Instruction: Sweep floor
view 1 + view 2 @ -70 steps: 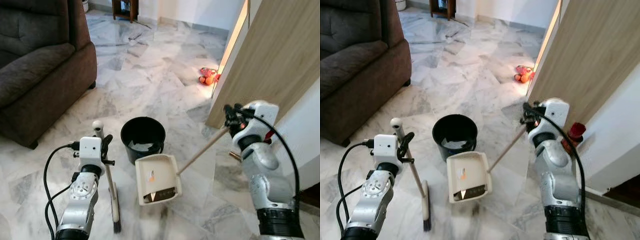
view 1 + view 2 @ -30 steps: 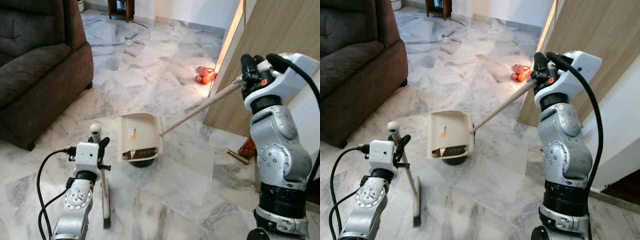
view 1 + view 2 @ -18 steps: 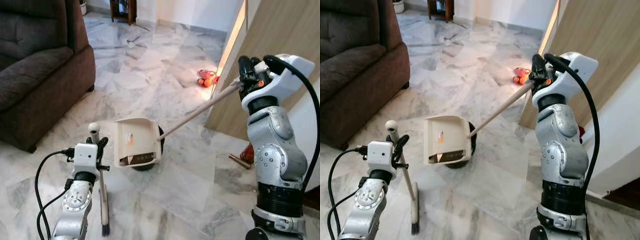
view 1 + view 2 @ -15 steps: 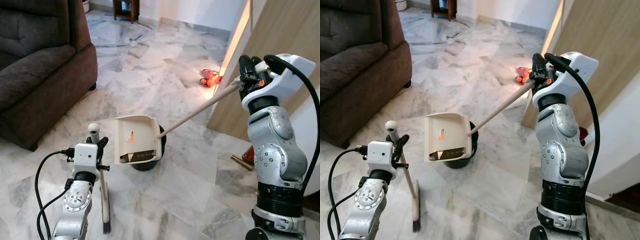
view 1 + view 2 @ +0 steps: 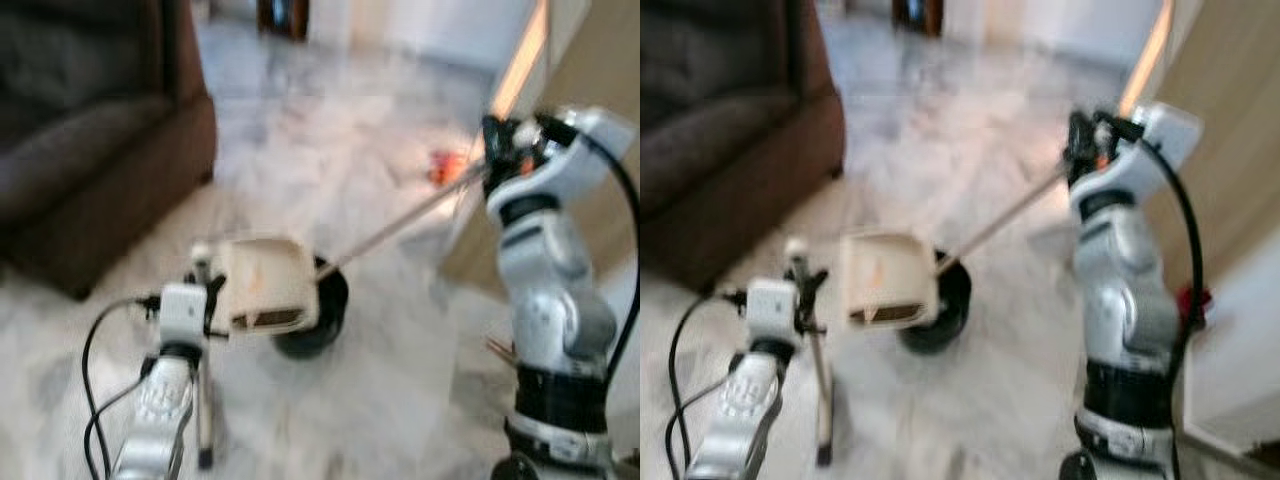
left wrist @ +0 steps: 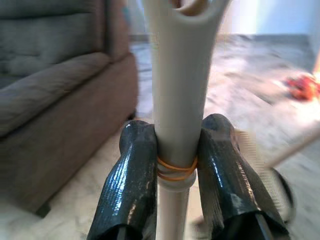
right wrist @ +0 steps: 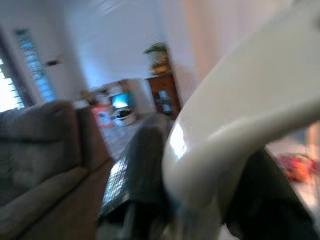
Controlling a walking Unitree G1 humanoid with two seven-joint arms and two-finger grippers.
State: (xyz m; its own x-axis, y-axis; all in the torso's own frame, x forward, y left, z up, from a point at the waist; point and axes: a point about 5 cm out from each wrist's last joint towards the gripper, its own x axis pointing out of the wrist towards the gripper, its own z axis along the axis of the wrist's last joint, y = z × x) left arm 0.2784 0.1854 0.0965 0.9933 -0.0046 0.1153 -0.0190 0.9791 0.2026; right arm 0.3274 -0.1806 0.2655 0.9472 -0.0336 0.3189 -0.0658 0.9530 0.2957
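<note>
The picture is blurred by motion. My right gripper (image 5: 497,142) is raised at the right, shut on the long handle (image 5: 410,215) of a cream dustpan (image 5: 265,285). The pan hangs tilted over the black bucket (image 5: 328,318) on the marble floor. My left gripper (image 5: 205,292) is low at the left, shut on the pale broom handle (image 6: 175,95). The broom stands nearly upright, its head (image 5: 204,458) on the floor. In the left wrist view both black fingers (image 6: 131,185) clamp the handle above an orange rubber band. In the right wrist view the white handle end (image 7: 240,115) sits against a dark finger (image 7: 140,165).
A dark brown sofa (image 5: 80,130) fills the far left. A wooden door panel (image 5: 600,60) stands at the right, with an orange toy (image 5: 445,165) on the floor beside it. A small red thing (image 5: 1193,298) lies behind my right arm. Open marble floor stretches ahead.
The right arm has lifted the dustpan off the floor and swung it over the bucket. The head camera has since shifted and blurred. The left gripper still holds the broom.
</note>
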